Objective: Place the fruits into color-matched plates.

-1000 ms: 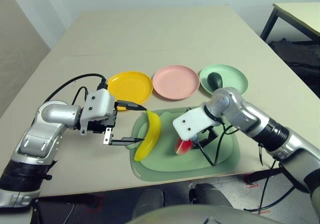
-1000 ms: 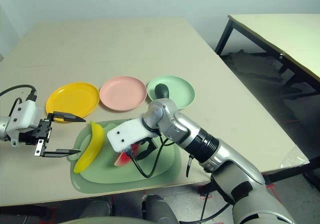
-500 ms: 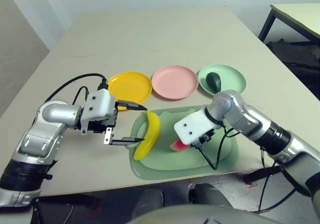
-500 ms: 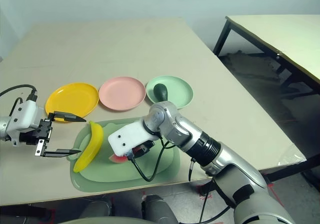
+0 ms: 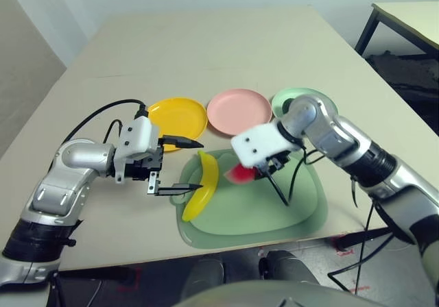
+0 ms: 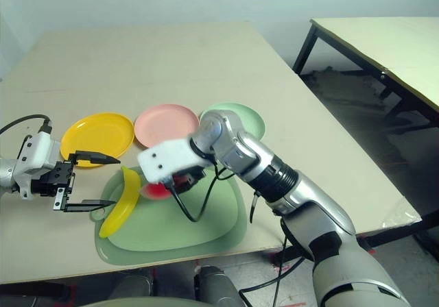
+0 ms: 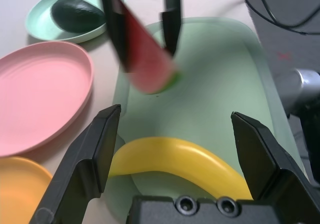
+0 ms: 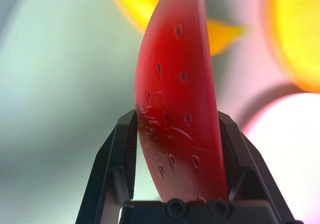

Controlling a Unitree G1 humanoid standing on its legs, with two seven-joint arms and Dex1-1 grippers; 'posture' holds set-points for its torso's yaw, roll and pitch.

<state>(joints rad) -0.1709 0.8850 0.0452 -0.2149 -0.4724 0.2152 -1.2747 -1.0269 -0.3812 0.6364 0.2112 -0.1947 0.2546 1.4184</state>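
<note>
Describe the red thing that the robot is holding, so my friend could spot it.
Find the pale green mat near the table's front edge. Just above it, the right arm's black fingers pinch a watermelon wedge, lifted clear. Unlike the yellow banana beside it, it is red with dark seeds and a green rind.

banana (image 5: 203,186): on mat | watermelon wedge (image 5: 240,173): lifted | avocado (image 7: 77,13): in mint plate (image 7: 50,30)

- Right end effector (image 5: 255,172), centre frame, grips the watermelon wedge (image 5: 240,173) above the green mat (image 5: 302,207).
- Banana (image 5: 203,192) lies on the mat's left edge.
</note>
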